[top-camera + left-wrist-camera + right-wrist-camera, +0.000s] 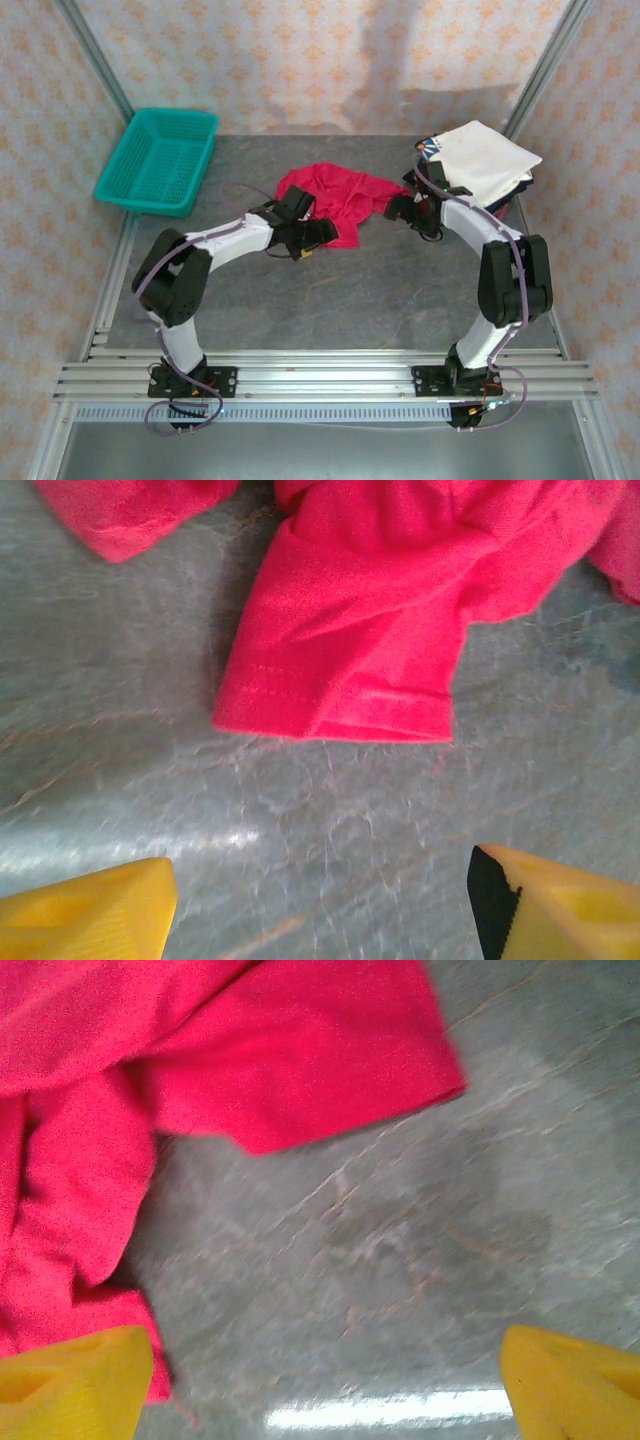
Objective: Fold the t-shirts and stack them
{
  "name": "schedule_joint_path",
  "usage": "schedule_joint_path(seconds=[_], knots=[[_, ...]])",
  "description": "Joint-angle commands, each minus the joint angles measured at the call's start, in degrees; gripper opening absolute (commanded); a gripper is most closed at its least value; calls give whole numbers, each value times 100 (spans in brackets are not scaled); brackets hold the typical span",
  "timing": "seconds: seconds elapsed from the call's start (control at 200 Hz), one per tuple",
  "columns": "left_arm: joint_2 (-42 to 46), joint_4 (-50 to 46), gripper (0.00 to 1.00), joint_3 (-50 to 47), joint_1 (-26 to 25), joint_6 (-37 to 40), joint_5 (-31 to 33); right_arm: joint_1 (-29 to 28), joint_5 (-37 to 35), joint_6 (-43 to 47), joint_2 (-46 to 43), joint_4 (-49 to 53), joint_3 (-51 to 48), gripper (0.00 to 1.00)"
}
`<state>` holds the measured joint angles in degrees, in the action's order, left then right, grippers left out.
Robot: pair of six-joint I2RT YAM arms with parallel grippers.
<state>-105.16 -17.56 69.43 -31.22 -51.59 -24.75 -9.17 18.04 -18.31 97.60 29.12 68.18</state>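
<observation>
red t-shirt (350,630) sleeve just ahead of left gripper (320,910), hem across gap, jaws wide | right gripper (320,1385) wide, cloth ahead-left

The left arm (215,243) and right arm (478,222) have white link shells between bulky black joints. Thin grey cables (183,412) trail along them, looping at black base plates (218,380). The fingers (90,912) are bright yellow wedges.

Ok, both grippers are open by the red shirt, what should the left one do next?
Probably ease the left gripper forward onto the sleeve hem and close. Its jaws stand open and empty, the hem lies flat on the table just ahead of them, and the red shirt lies crumpled, not spread for folding.
</observation>
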Motion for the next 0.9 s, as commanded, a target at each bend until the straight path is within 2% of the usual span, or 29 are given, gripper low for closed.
schedule_joint_path(seconds=[0.0, 0.18, 0.255, 0.365, 0.435, 0.495, 0.676, 0.896], knots=[[-383, -68, 74, 633, -97, 80, 91, 197, -177, -174, 187, 119, 275, 89], [-1117, -323, 65, 1091, -112, 139, 330, 327, -283, -207, 637, 197, 621, 85], [-1267, -353, 55, 1204, -116, 176, 433, 336, -294, -304, 839, 88, 697, 83], [-1457, -690, 34, 1453, -110, 247, 674, 337, -340, -423, 1120, -67, 838, 79], [-1473, -836, 12, 1513, -77, 247, 832, 345, -446, -490, 1331, -38, 990, 74], [-1342, -870, 0, 1502, -51, 267, 940, 354, -463, -576, 1491, -8, 1110, 70], [-606, -1087, 0, 1506, -51, 486, 1199, 354, -558, -916, 1762, -314, 1282, 64], [143, -1136, 0, 1459, -13, 469, 1041, 353, -632, -1108, 2207, -241, 1819, 57]])
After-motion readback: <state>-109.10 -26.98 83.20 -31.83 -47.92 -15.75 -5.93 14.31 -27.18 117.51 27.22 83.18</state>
